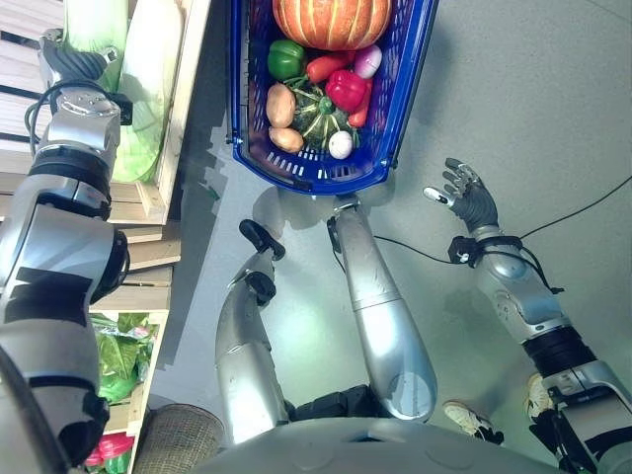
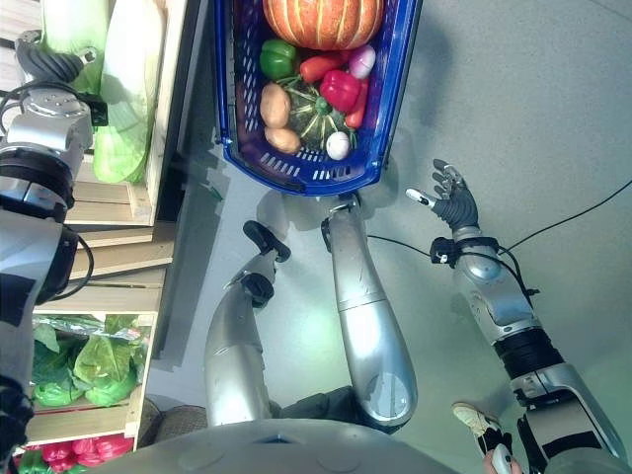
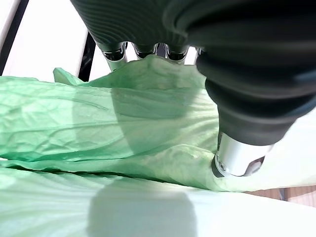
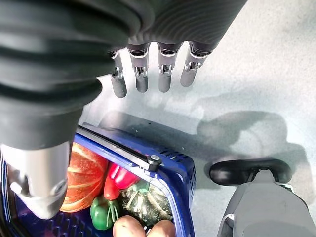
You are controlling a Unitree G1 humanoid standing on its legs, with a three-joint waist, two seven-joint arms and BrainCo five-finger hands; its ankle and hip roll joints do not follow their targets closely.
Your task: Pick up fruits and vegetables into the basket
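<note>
The left hand (image 1: pixel 69 61) is down on a pale green cabbage (image 3: pixel 98 128) in the wooden crate (image 1: pixel 158 197) beside the blue basket (image 1: pixel 405 89), fingers (image 3: pixel 116 52) curled over its far edge and thumb pressed into the leaf — a partial hold. The cabbage looks long, leafy and soft-skinned, likely heavy — best gripped round its firm middle, not the loose leaves. The right hand (image 1: pixel 464 197) hangs open on the basket's other side, holding nothing.

Glossy blue plastic basket (image 1: pixel 405 89), pale wooden crate (image 1: pixel 178 109), smooth grey floor (image 1: pixel 533 89).
</note>
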